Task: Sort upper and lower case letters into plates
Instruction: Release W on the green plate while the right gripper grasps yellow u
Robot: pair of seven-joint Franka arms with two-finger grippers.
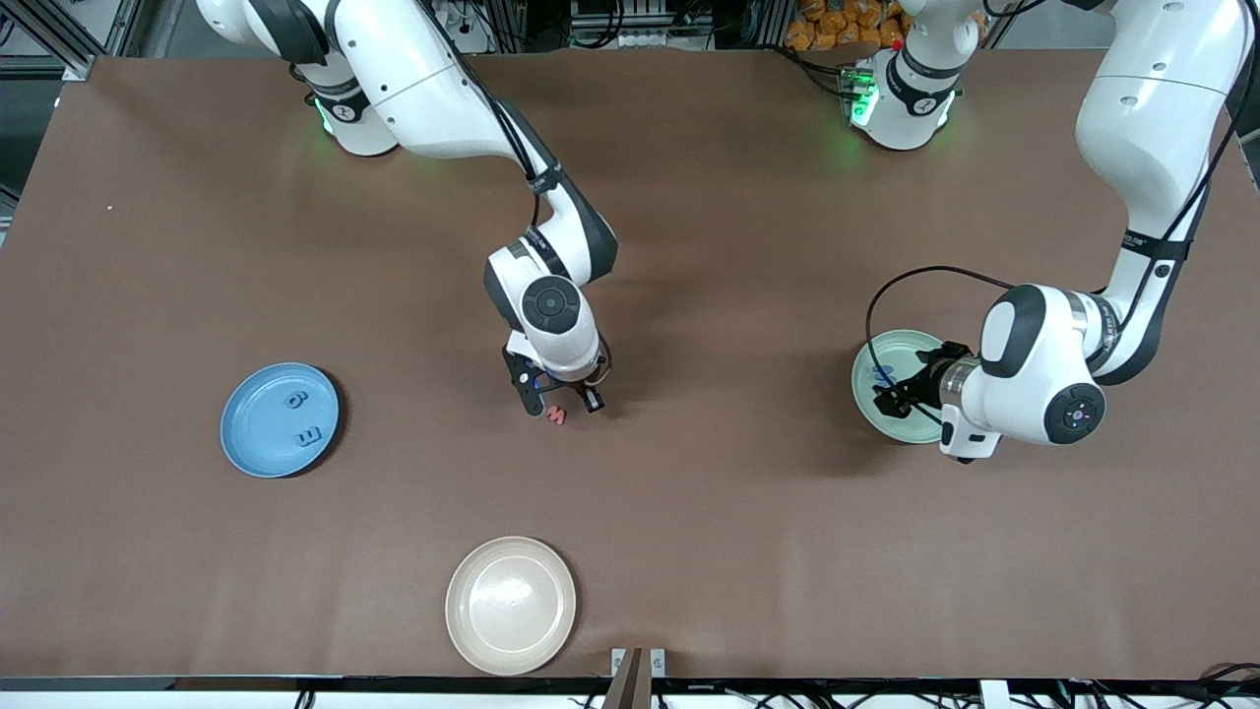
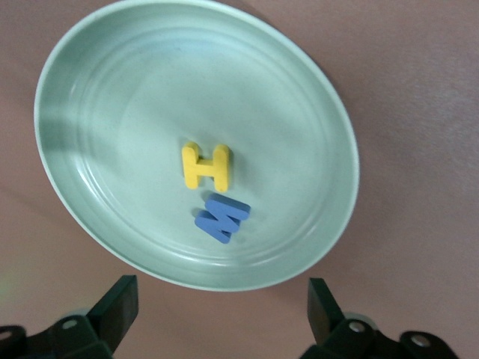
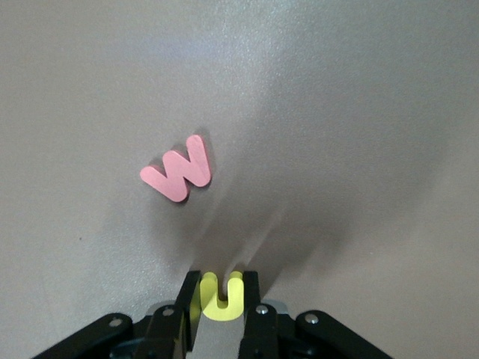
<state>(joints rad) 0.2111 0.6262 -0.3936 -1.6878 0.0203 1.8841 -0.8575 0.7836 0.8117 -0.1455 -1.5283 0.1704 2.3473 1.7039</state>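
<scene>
My right gripper (image 3: 221, 293) is shut on a small yellow letter U (image 3: 222, 298) and holds it just above the table, mid-table (image 1: 563, 397). A red-pink letter W (image 3: 178, 174) lies flat on the table beside it (image 1: 556, 415). My left gripper (image 2: 221, 310) is open and empty, over the rim of the pale green plate (image 2: 97, 82). That plate holds a yellow H (image 2: 206, 166) and a blue M (image 2: 222, 217). The sky blue plate (image 1: 251, 433) holds two blue letters (image 1: 295, 399).
A cream-beige plate (image 1: 511, 605) lies near the table edge closest to the front camera. The pale green plate (image 1: 871, 399) is toward the left arm's end, the sky blue plate toward the right arm's end.
</scene>
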